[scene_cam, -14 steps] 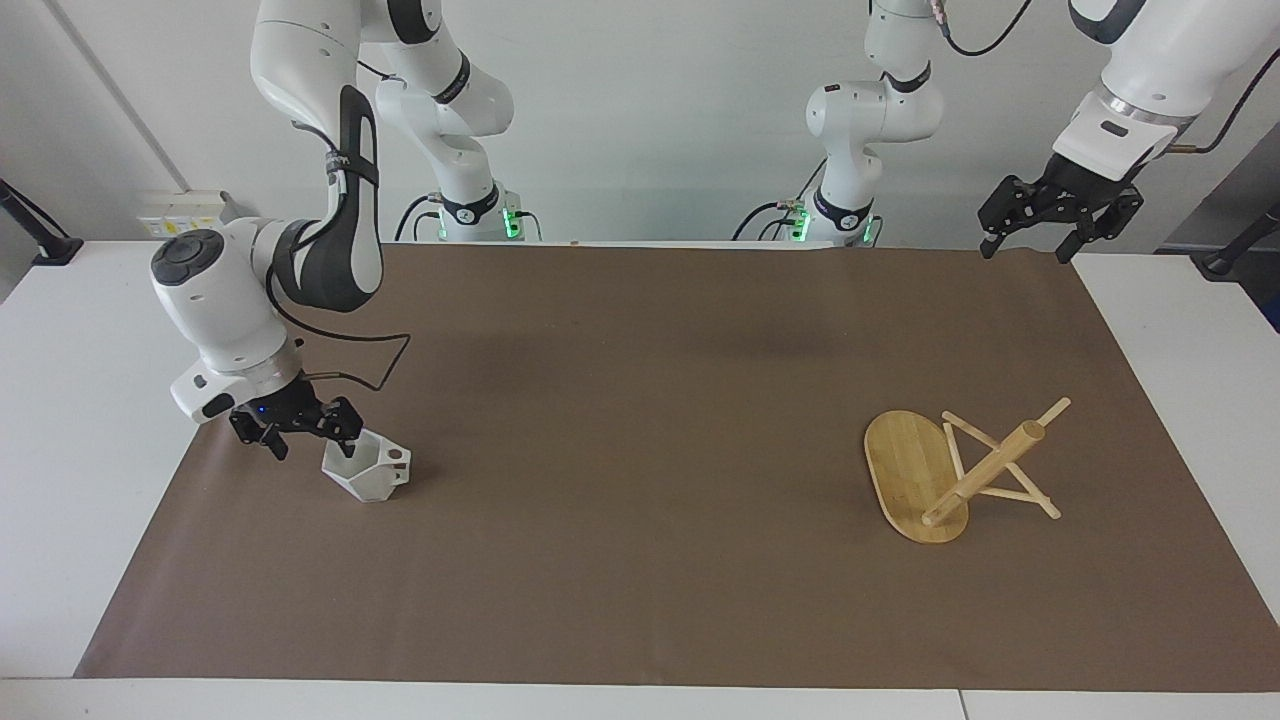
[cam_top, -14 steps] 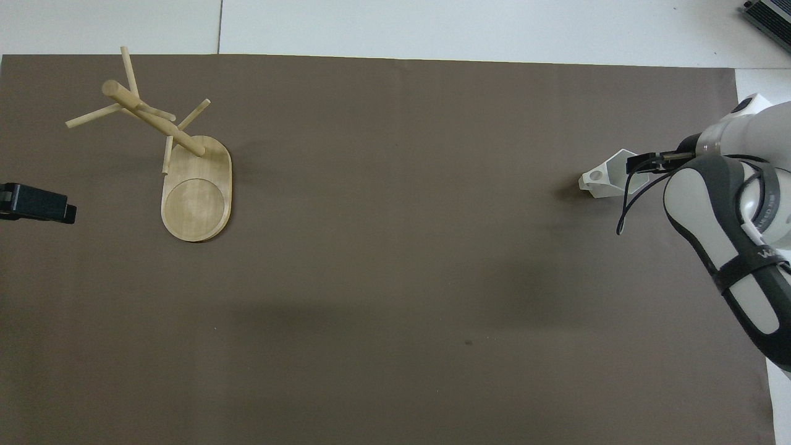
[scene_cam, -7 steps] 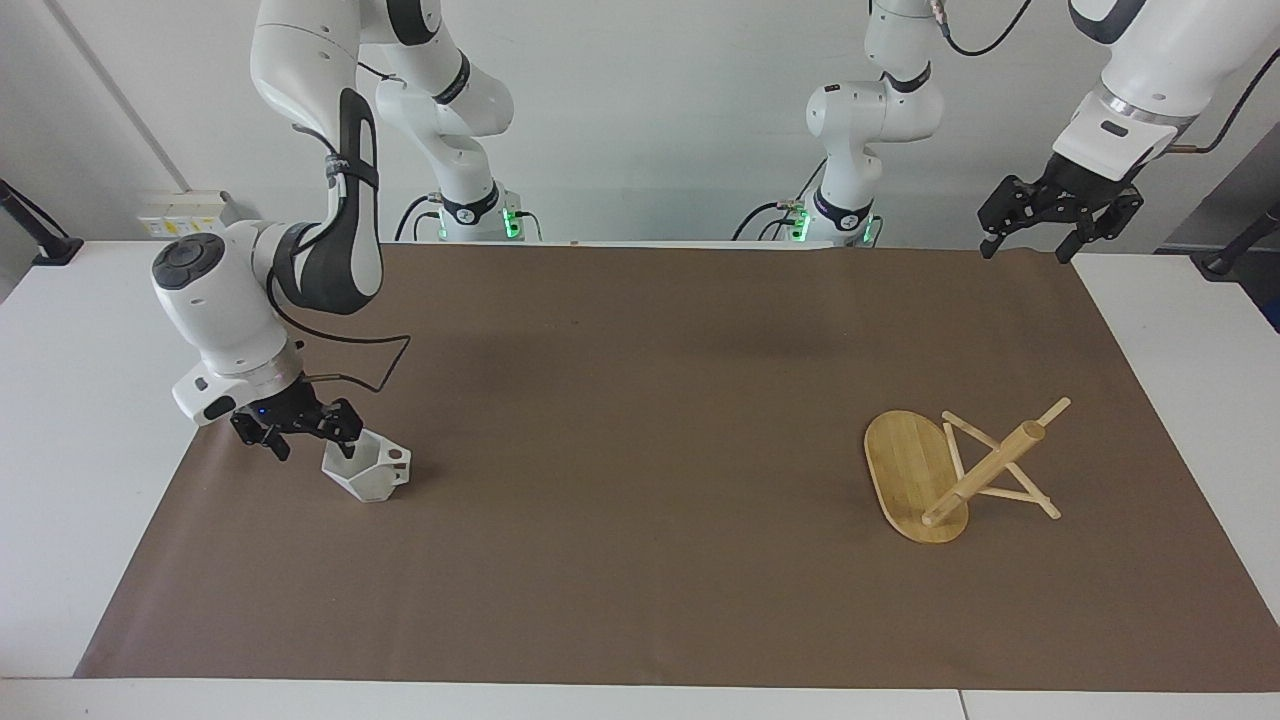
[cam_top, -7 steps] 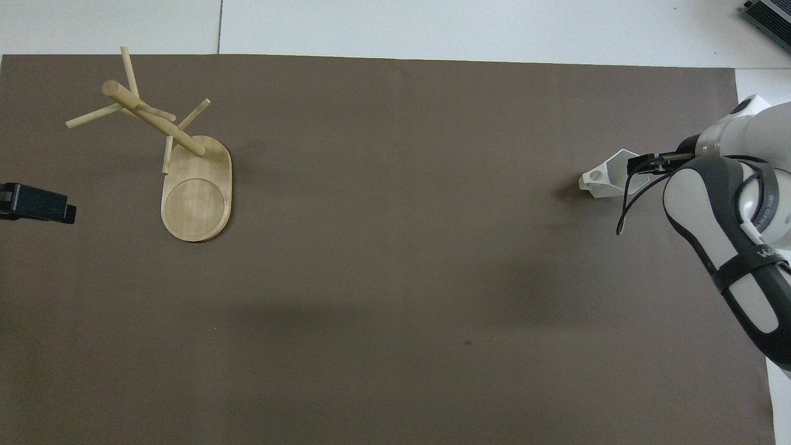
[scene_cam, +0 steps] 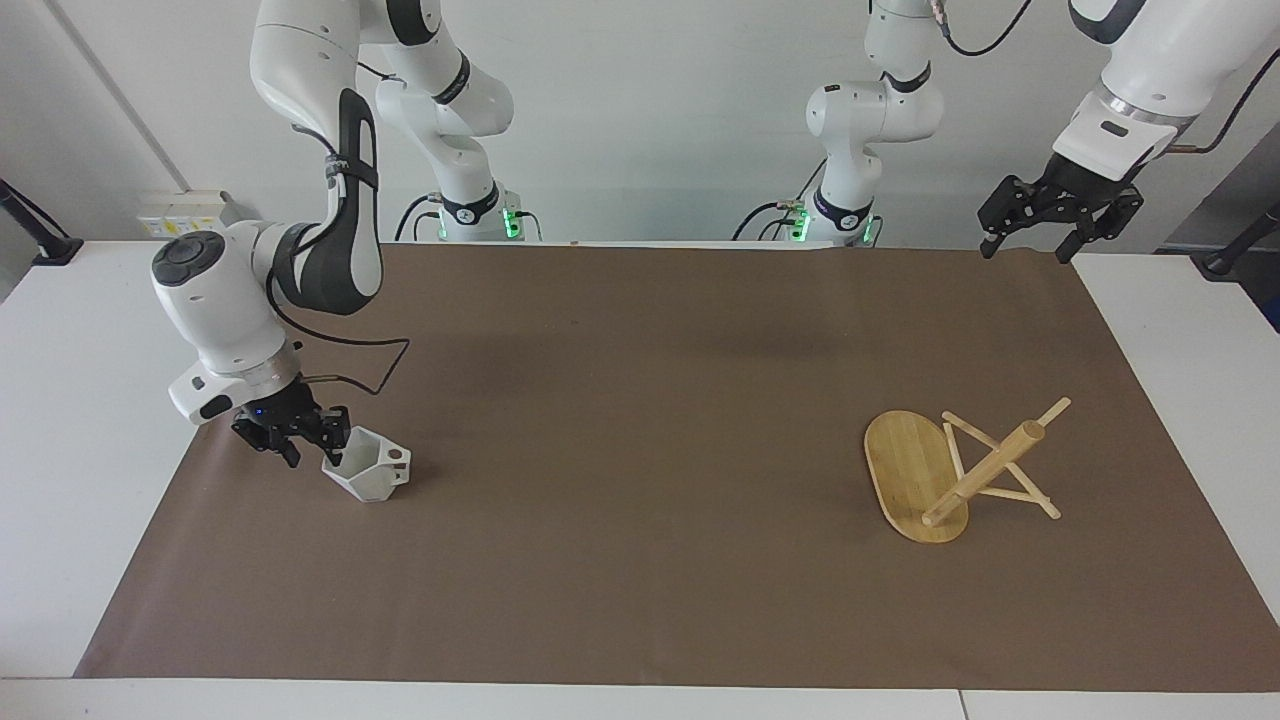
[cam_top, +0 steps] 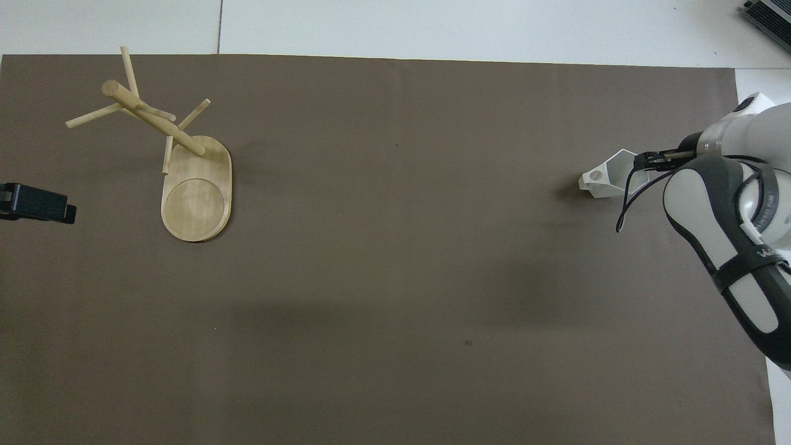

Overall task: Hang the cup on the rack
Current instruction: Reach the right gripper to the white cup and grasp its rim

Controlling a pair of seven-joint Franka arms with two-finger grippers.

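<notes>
My right gripper (scene_cam: 335,447) is closing on the white faceted cup's (scene_cam: 368,470) rim wall, one finger inside, jaws partly closed. I judge it light, rigid, slick, so the wall is the hold. My left gripper (scene_cam: 1032,245) waits open above the mat's (scene_cam: 640,420) corner.

Item count: one cup (scene_cam: 370,472), white, at the lower left of the facing view. One rack (scene_cam: 950,470), bamboo, at the lower right. One brown mat (scene_cam: 640,400) covering the table. Two arms, each carrying one gripper: left gripper (scene_cam: 1032,243), right gripper (scene_cam: 318,452).
</notes>
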